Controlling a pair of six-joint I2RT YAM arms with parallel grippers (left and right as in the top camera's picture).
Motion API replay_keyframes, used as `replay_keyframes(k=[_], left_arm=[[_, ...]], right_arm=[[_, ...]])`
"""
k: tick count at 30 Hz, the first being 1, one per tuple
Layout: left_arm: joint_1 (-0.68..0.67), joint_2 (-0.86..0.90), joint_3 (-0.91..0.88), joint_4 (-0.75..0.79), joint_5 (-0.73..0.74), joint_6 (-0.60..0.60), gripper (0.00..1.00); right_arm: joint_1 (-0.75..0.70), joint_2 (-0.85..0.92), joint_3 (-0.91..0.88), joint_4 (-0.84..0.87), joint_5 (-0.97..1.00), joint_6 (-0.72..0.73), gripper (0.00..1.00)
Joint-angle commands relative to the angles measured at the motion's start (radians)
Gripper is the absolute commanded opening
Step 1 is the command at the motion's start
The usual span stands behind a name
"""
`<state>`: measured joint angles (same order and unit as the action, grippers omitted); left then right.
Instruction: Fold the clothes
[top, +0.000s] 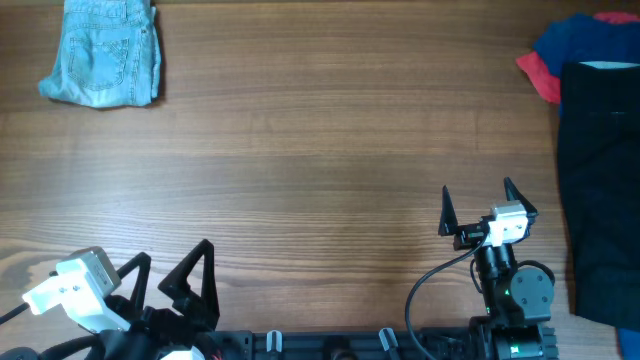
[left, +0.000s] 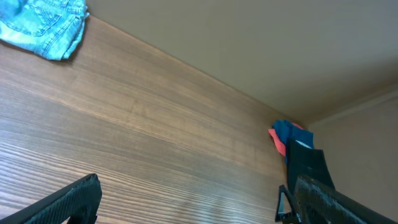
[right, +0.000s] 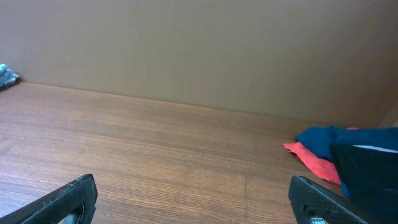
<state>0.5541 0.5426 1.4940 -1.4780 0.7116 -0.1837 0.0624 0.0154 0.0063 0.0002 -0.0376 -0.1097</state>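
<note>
Clothes pile (top: 600, 170) sits just right of the spread, empty right end effector (top: 478, 203), folded denim (top: 100, 55) far ahead of the spread left end effector (top: 168, 268); seemingly between garments, next needs pulling one in.

A wooden tabletop (top: 300, 150) fills the overhead view from edge to edge. Its mid-brown grain runs left to right in long, fine streaks, broken here and there by darker bands. A paler patch shows near the front left edge. The surface carries a soft sheen, and the light over it is even and diffuse. In both wrist views the tabletop's far edge meets a plain wall (right: 199, 43), a flat, matte beige-brown. In the left wrist view the wall reaches a corner at the far right, where a second wall face (left: 373, 137) begins below a thin slanting line.
</note>
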Motion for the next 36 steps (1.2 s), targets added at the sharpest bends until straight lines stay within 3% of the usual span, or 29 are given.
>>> replay_keyframes(k=[1, 7, 11, 15, 21, 24, 28, 36], left_arm=[[-0.003, -0.005, -0.002, -0.001, 0.001, 0.020, 1.00], [-0.022, -0.008, -0.004, -0.105, -0.003, -0.031, 1.00], [-0.134, -0.080, -0.038, -0.108, -0.014, -0.030, 1.00], [-0.253, -0.226, -0.234, 0.077, -0.066, -0.040, 1.00], [-0.388, -0.420, -0.687, 0.489, -0.202, -0.350, 1.00], [-0.456, -0.479, -0.872, 0.675, -0.232, -0.345, 1.00], [-0.549, -0.515, -1.102, 0.932, -0.446, -0.344, 1.00], [-0.565, -0.540, -1.361, 1.225, -0.532, -0.208, 1.00]], right_arm=[[0.004, -0.012, -0.001, 0.002, -0.020, 0.011, 1.00], [0.004, -0.012, -0.001, 0.002, -0.020, 0.011, 1.00], [0.004, -0.012, -0.001, 0.002, -0.020, 0.011, 0.99], [0.004, -0.012, -0.001, 0.002, -0.020, 0.011, 1.00], [0.004, -0.012, -0.001, 0.002, -0.020, 0.011, 1.00], [0.004, -0.012, -0.001, 0.002, -0.020, 0.011, 1.00], [0.004, -0.012, -0.001, 0.002, -0.020, 0.011, 1.00], [0.004, -0.012, -0.001, 0.002, -0.020, 0.011, 0.99]])
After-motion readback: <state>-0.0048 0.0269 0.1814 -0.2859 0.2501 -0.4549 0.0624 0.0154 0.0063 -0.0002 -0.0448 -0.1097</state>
